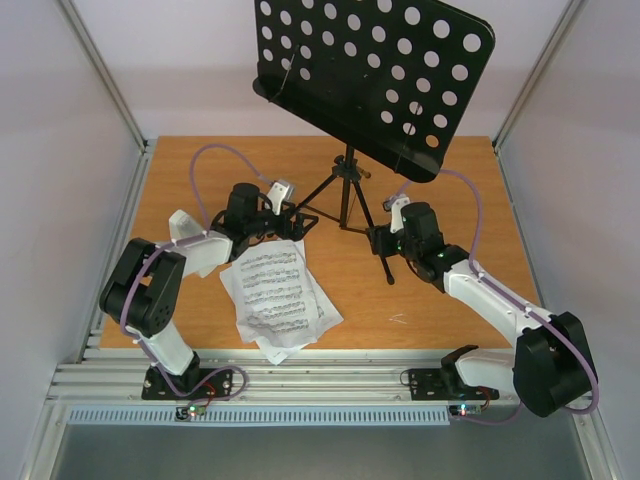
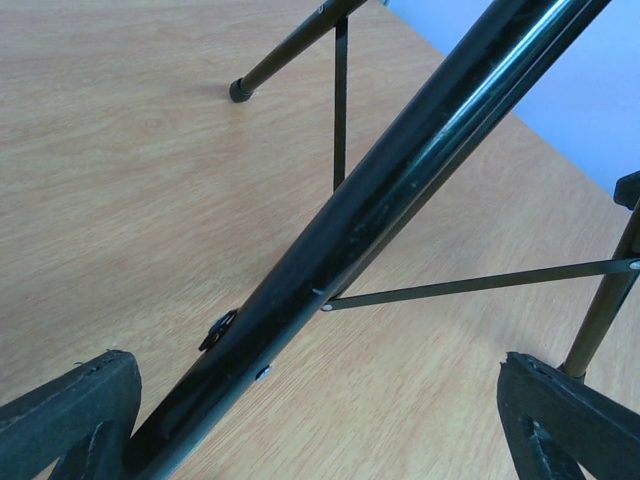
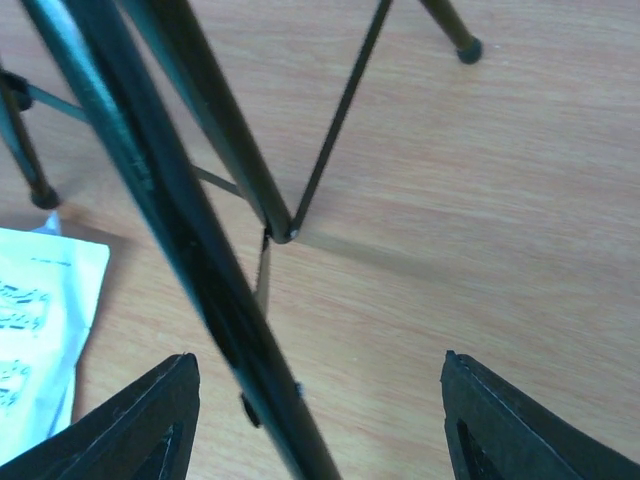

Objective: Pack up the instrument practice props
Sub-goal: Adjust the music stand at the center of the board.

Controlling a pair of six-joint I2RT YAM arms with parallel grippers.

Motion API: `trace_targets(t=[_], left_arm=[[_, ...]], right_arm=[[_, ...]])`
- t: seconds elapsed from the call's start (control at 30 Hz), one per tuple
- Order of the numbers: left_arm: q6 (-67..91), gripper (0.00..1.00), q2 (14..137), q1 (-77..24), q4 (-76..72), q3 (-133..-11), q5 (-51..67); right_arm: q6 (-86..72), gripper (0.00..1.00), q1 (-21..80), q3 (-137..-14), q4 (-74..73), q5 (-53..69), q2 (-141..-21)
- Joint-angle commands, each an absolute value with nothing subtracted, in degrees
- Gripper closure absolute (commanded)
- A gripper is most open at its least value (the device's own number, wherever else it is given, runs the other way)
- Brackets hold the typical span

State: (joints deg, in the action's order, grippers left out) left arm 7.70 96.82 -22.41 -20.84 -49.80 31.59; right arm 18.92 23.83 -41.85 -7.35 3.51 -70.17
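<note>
Black music stand [image 1: 345, 190] upright at centre-back of table [image 1: 470, 200], perforated desk [image 1: 385, 60] tilted above tripod. Sheet-music pages [image 1: 275, 295] lie flat in loose stack front-left, top edge just beside one tripod foot. Your left gripper [image 2: 310, 420] sits low at left tripod leg [image 2: 400, 180]: jaws wide apart, leg passing between them, close against one finger. Your right gripper [image 3: 322, 420] sits low at right tripod leg [image 3: 165, 200]: jaws apart, leg between them, clamped on nothing. Both arms reach in from near edge.
</note>
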Motion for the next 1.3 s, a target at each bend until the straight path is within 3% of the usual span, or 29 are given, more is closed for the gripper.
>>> trace_targets(t=[0.0, 0.63, 0.9, 1.07, 1.17, 1.27], left_arm=[[8.52, 0.02, 96.68, -24.16, -25.72, -49.35, 33.84], [7.66, 0.03, 96.89, -33.81, -23.76, -52.21, 31.52], [7.71, 0.02, 95.46, -35.22, -22.72, -53.20, 26.68], [8.54, 0.01, 90.73, -35.24, -20.43, -52.95, 19.72], [9.00, 0.01, 86.64, -35.24, -19.76, -51.84, 17.90], [10.49, 0.01, 82.62, -35.24, -18.27, -50.10, 14.53]], right_arm=[[17.86, 0.32, 23.64, -42.49, -8.70, -3.05, -69.19], [15.56, 0.31, 21.19, -42.04, -12.04, -11.43, -65.36], [16.60, 0.17, 21.10, -39.91, -11.85, -7.21, -58.19], [19.08, 0.07, 21.62, -36.31, -9.49, 3.72, -50.89], [20.69, 0.06, 23.91, -35.02, -7.50, 6.31, -47.53], [24.17, 0.08, 29.20, -35.03, -5.32, 1.01, -45.70]])
